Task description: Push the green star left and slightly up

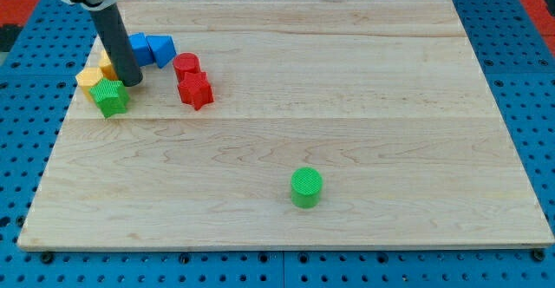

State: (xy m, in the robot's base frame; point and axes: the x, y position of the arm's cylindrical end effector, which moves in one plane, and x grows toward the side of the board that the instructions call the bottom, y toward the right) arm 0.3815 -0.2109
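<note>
rod tip beside green star at board's upper left

wooden board [347, 106] fills the view. no claw exists here, so it has no grip state; my tip [132, 81] touches or nearly touches the green star's [110, 97] upper right. yellow blocks [89, 77] crowd its upper left. blue blocks [152, 49], red blocks [192, 80] and a green cylinder [306, 187] lie rightward. best approach, i judge: drop slightly lower-right, then push slowly.

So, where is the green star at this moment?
The green star sits near the board's upper left, touching a yellow block, with my tip just at its upper right.
</note>
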